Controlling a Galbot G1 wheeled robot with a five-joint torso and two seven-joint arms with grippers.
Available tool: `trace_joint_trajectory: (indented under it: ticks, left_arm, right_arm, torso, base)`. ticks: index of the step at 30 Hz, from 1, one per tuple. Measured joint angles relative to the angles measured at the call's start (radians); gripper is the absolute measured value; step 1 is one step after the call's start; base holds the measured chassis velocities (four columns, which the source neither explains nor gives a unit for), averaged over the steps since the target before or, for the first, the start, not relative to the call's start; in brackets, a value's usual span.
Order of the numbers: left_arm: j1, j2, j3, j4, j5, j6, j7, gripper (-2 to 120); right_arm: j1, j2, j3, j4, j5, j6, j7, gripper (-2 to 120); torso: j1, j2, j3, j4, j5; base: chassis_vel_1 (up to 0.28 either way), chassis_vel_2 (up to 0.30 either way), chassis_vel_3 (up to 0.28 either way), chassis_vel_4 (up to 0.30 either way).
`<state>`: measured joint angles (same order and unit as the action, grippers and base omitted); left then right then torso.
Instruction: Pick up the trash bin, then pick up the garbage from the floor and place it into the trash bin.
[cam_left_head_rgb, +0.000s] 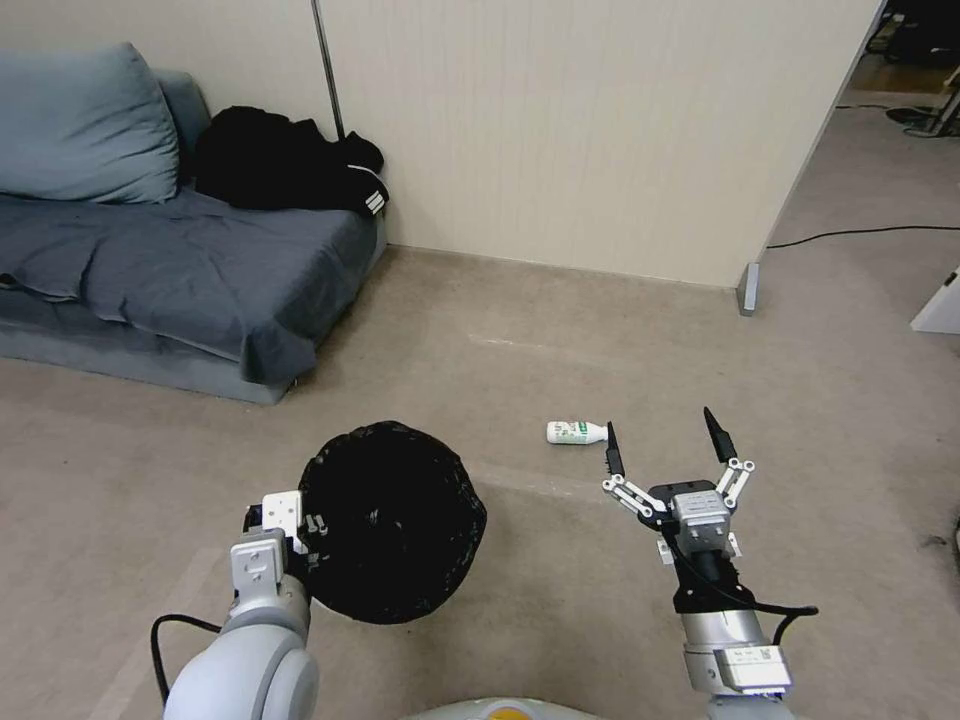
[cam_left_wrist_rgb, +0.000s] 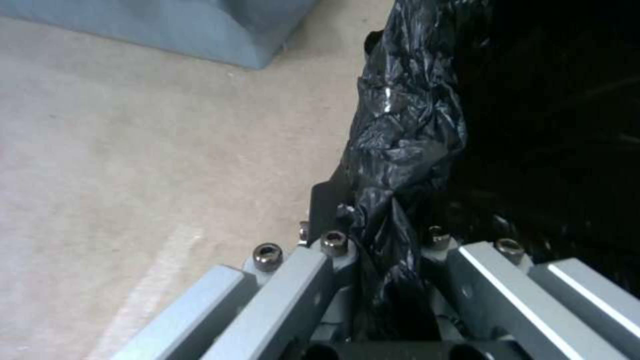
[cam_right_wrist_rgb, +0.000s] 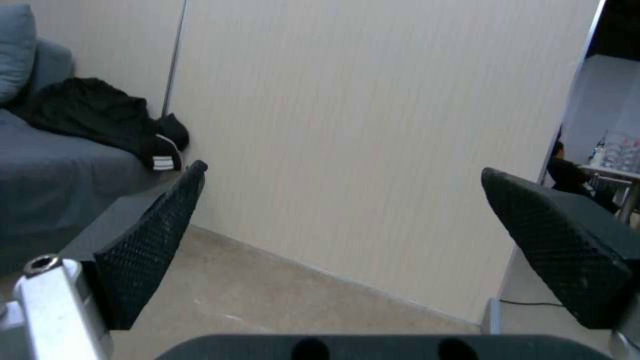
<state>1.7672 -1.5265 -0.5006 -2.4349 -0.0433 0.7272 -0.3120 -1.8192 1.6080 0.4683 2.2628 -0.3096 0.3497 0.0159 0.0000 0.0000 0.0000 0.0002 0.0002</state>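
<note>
the left gripper (cam_left_head_rgb: 300, 535) is pinched onto the near-left rim of the trash bin (cam_left_head_rgb: 392, 520), its fingers pressed together over the bunched black bag liner (cam_left_wrist_rgb: 400, 150); in the left wrist view the crumpled plastic runs down between the metal finger links. the bin hangs tilted above the carpet floor (cam_left_head_rgb: 120, 470), its dark mouth turned up toward the head camera, and the liner covers it so fully that only a sliver of white plastic can be seen. behind it, along the floor's far left edge, stands a grey sofa (cam_left_head_rgb: 180, 270) with a cushion (cam_left_head_rgb: 85, 125) and a black garment (cam_left_head_rgb: 285, 160) heaped against the wall. just right of the bin and a little farther out, the garbage (cam_left_head_rgb: 577, 432), a white bottle with a green label, lies on its side on the carpet. the right gripper (cam_left_head_rgb: 665, 447) hovers just beside it, to its right, with its black fingertips (cam_right_wrist_rgb: 153, 235) spread wide apart and nothing between them. a black cable (cam_left_head_rgb: 860, 233) trails across the floor at the far right.
</note>
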Motion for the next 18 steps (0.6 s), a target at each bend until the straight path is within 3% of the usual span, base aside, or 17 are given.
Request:
trace_joint_trajectory:
  ticks: [5, 18]
  left_arm:
    - [0.084, -0.003, 0.038, -0.066, 0.043, -0.034, -0.001, 1]
    - [0.133, 0.002, 0.099, -0.07, 0.097, -0.066, -0.009, 1]
  right_arm:
    - [-0.003, 0.0, -0.002, -0.007, 0.026, 0.02, -0.01, 100]
    - [0.001, 0.0, -0.02, -0.031, 0.051, 0.053, -0.042, 100]
  torso:
    - [0.0, 0.0, 0.0, -0.0001, 0.0001]
    - [0.0, 0.0, 0.0, -0.0002, -0.0002]
  base:
    - [0.0, 0.0, 0.0, 0.0]
    - [0.0, 0.0, 0.0, 0.0]
